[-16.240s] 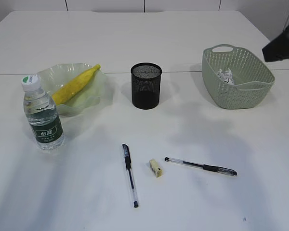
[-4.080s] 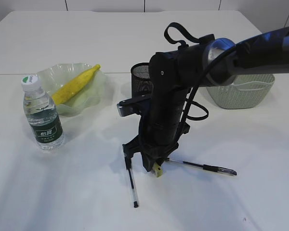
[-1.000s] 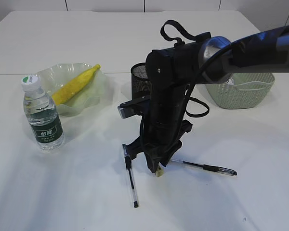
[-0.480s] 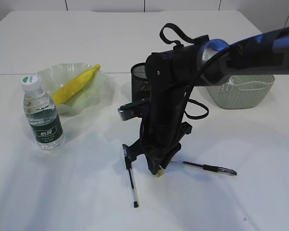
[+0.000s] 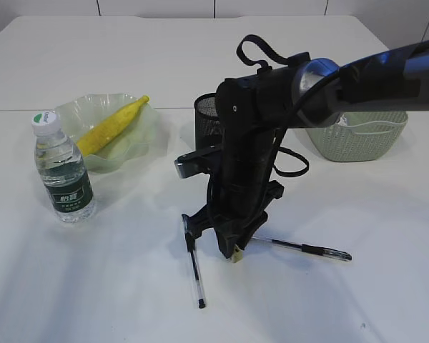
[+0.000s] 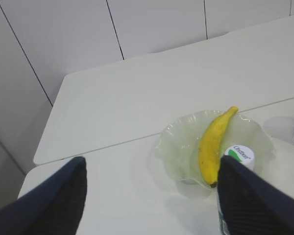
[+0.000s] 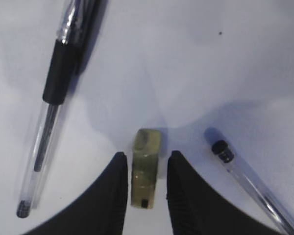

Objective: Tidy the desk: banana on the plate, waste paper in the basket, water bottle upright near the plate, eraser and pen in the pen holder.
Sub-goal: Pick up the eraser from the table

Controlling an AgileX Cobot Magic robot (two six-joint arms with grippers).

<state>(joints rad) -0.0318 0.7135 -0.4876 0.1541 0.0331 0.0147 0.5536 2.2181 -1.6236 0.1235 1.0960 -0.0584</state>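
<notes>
Now right claw [image 7: 144,183] around eraser [image 7: 146,169]

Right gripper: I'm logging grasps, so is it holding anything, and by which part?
The right gripper has its fingers on the two long sides of the eraser, at its near half. Firm contact can't be told. The left gripper holds nothing.

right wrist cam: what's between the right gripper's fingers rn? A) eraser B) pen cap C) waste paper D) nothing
A: the right wrist view shows the eraser sitting between the two fingers of the right gripper, with a pen lying off to each side, outside them.
</notes>
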